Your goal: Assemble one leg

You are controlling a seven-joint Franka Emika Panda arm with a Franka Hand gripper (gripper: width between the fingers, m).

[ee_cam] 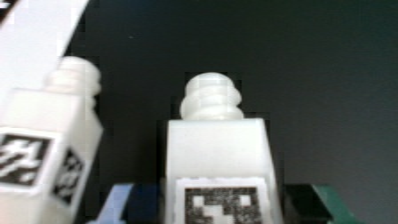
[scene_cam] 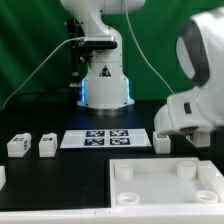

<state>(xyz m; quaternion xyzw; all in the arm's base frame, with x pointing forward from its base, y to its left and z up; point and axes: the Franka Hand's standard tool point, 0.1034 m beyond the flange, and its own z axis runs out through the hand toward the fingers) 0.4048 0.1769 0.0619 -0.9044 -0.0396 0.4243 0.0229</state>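
between the fingers (ee_cam: pixel 128 200) of the gripper (ee_cam: pixel 222 206), wrist view, sits the leg (ee_cam: pixel 222 150): white stubby post, b/w tag on the face nearest the cam, ribbed tip pointing away from the cam. jaws are set narrow, one dark finger tight against each side of the leg's tagged end, i.e. gripper clamped on the leg. black table (ee_cam: pixel 320 60) fills the background behind it.

just beside the leg, approx. parallel to it, is a second leg (ee_cam: pixel 50 135) w/ its own tag; a gap separates the two, no contact. a further white part crosses the frame corner beyond the second leg; id not possible.

exterior view: gripper and the leg cannot be picked out, as the arm (scene_cam: pixel 200 60) blocks that area on the exterior view's right. a lone leg (scene_cam: pixel 162 142) lies on the table just below the arm's white housing. marker board (scene_cam: pixel 105 138) lies flat at centre, in front of the robot base (scene_cam: pixel 103 85). on the exterior view's left, well apart from the arm, an outer leg (scene_cam: pixel 18 145) and an inner leg (scene_cam: pixel 47 145) sit side by side, not touching. the panel (scene_cam: pixel 160 190), large, white, w/ round corner sockets, lies nearest the cam.
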